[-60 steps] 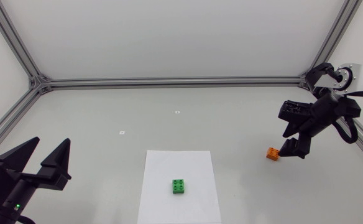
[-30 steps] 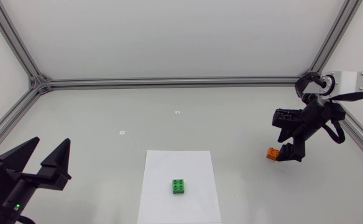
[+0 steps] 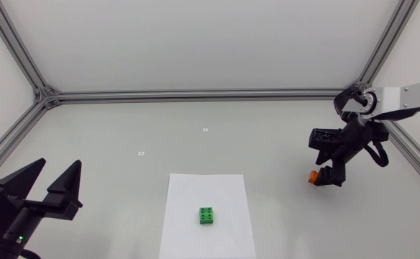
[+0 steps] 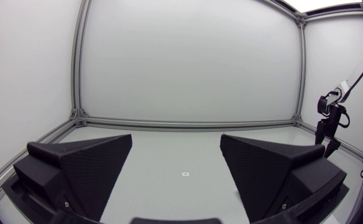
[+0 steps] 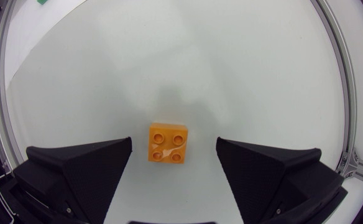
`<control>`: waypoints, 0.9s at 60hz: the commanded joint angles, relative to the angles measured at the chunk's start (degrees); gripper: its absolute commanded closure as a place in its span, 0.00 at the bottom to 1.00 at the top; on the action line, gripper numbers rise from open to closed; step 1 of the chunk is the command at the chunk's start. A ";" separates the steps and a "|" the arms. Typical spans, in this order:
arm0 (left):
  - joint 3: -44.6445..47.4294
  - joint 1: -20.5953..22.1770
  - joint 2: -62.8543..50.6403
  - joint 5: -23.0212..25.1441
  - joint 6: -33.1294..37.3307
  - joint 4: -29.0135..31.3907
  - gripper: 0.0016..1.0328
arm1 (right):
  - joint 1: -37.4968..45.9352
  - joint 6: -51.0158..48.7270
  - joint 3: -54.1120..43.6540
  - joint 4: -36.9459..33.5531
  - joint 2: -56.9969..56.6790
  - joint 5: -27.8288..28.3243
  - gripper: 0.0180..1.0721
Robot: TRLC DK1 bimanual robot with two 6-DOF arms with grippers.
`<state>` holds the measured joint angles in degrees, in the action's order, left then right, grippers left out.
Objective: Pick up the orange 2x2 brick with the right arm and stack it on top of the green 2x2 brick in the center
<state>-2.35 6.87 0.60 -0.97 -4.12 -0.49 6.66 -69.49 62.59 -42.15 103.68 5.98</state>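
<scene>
The orange 2x2 brick lies studs up on the table at the right. My right gripper hangs just over it, fingers pointing down. In the right wrist view the brick sits between the two black fingers of the right gripper, which is open, with a gap on each side. The green 2x2 brick rests on a white sheet in the middle near the front. My left gripper stands open at the front left, holding nothing; its own view shows the left gripper spread wide.
Aluminium frame rails border the table at the back and sides. Two small white markers lie on the surface behind the sheet. The right arm shows far off in the left wrist view.
My right arm has swung a little to the left and its wrist has turned over the orange brick. The brick stays on the table. The left arm has not moved.
</scene>
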 commanded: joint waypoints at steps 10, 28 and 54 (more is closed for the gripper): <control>2.35 0.33 0.10 -0.17 -1.15 0.58 0.04 | -0.15 -0.03 -2.03 0.67 -0.58 0.09 0.12; 2.35 0.25 0.10 -0.17 -1.15 0.58 0.04 | 0.11 0.68 -2.38 1.28 0.47 1.05 0.33; 2.35 0.25 0.10 -0.17 -1.15 0.58 0.04 | 0.20 0.68 -3.61 3.57 2.23 0.17 0.33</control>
<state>-2.35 6.87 0.58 -0.97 -4.12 -0.49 6.52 -69.04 60.55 -39.20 104.18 6.20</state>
